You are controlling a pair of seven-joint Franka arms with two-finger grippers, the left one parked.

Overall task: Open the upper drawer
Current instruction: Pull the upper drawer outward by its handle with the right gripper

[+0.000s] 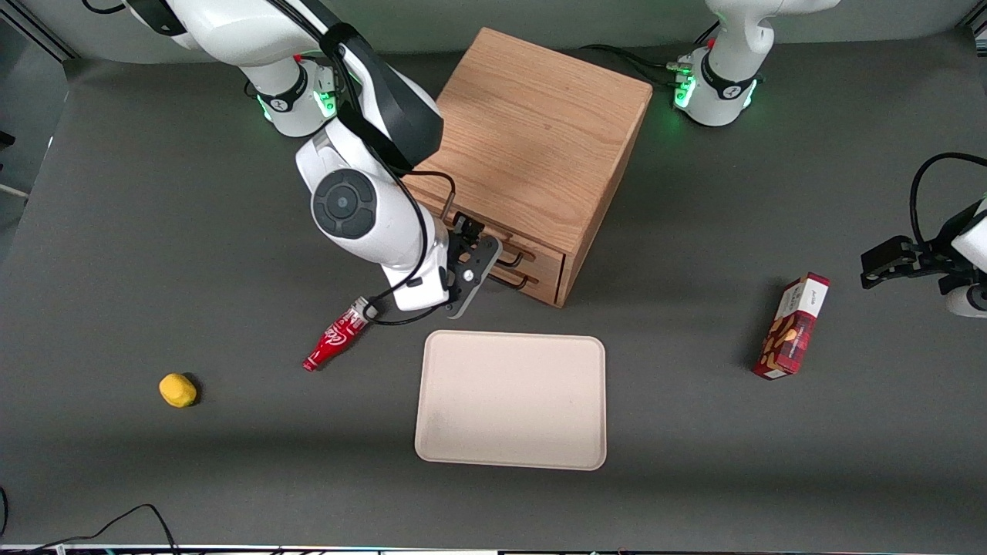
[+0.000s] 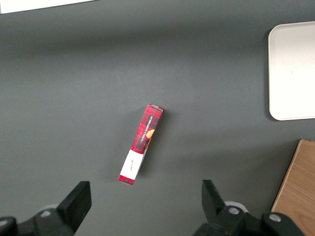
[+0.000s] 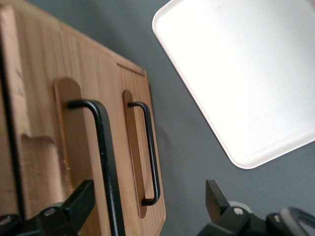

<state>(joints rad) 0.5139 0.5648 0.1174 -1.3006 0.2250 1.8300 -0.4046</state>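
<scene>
We see the tool [image 3: 147,206], fingers apart, straddling the upper drawer's thin black wire handle [image 3: 101,142] on the oak cube cabinet [image 1: 532,146]. Risk: closing off-centre and slipping, or catching the lower drawer's matching handle [image 3: 147,152] just beside it.

Dark grey matte tabletop [image 1: 139,247], soft even overhead light, faint shadows
</scene>
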